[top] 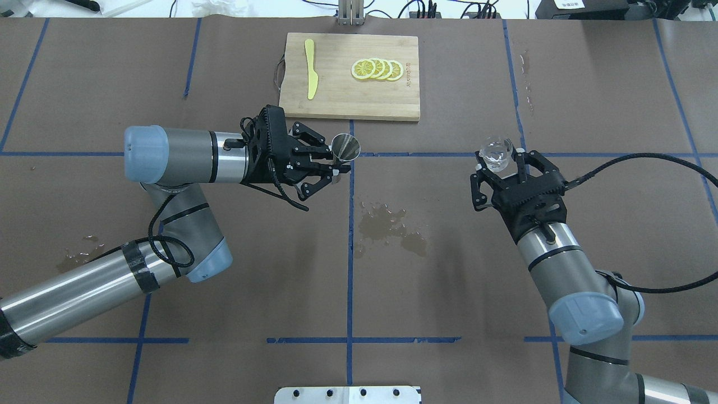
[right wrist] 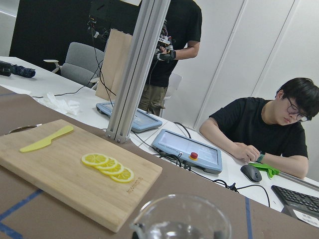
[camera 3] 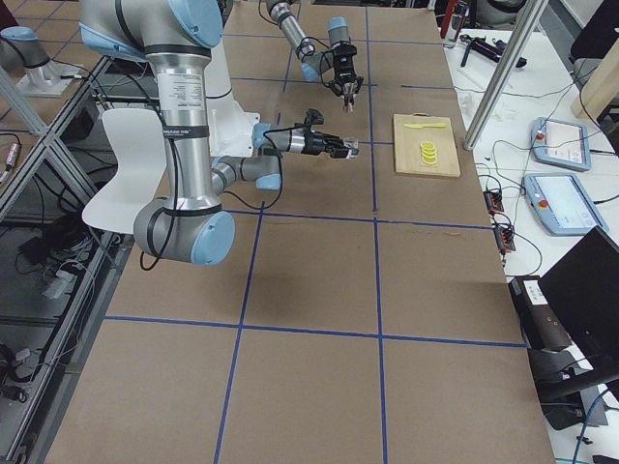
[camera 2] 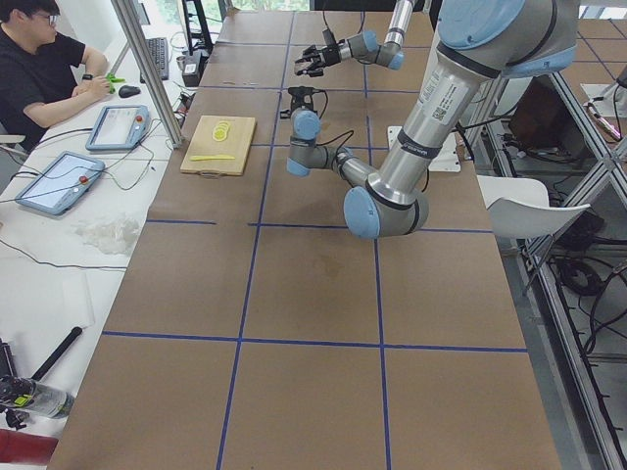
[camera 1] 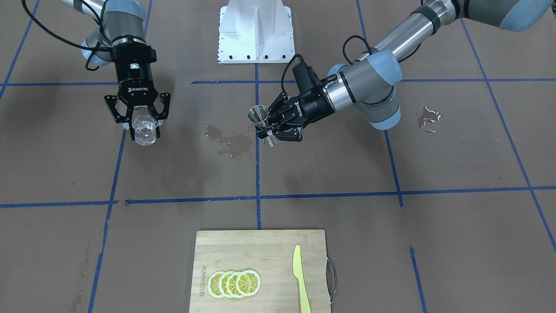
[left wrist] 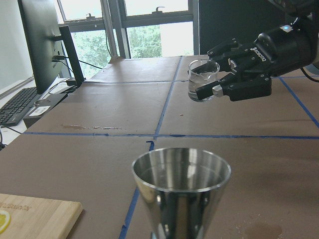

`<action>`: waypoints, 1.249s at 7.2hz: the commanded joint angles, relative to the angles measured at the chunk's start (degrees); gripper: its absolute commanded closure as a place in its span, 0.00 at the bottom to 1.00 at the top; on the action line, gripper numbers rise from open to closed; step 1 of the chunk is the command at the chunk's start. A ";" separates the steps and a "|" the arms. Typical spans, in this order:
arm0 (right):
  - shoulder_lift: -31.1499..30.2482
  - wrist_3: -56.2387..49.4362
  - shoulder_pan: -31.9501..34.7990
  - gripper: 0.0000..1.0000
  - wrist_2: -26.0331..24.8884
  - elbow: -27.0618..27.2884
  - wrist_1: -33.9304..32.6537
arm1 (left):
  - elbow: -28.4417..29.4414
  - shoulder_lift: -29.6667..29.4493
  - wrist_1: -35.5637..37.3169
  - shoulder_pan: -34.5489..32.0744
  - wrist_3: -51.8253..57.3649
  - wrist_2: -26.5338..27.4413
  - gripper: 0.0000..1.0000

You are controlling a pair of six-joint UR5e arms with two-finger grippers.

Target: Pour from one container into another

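My left gripper [top: 335, 167] is shut on the waist of the steel jigger [top: 345, 148], held upright above the table near the centre line; the jigger [camera 1: 259, 117] [left wrist: 180, 194] shows its open top cup. My right gripper [top: 501, 167] is shut on the clear glass beaker [top: 495, 153], also lifted off the table and upright, with clear liquid in it. In the front-facing view the beaker [camera 1: 143, 128] hangs at the left between the gripper [camera 1: 140, 122] fingers. The left wrist view shows the beaker [left wrist: 202, 79] far across from the jigger. The two containers are well apart.
A wooden cutting board [top: 336, 95] with lemon slices [top: 378, 69] and a yellow knife [top: 311, 76] lies at the table's far side. Wet spill patches [top: 390, 224] mark the brown table between the arms. An operator [camera 2: 39, 69] sits beyond the table's far edge.
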 commanded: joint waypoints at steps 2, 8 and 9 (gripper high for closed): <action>7.58 0.42 1.53 1.00 0.16 0.20 -8.11 | 0.03 1.21 0.00 0.27 0.00 0.96 1.00; 17.35 0.51 0.65 1.00 -0.81 3.10 -32.79 | 0.03 1.13 0.00 0.71 0.00 1.40 1.00; 17.79 0.51 -0.04 1.00 -1.07 3.01 -33.08 | 0.03 1.12 0.00 0.71 0.00 1.66 1.00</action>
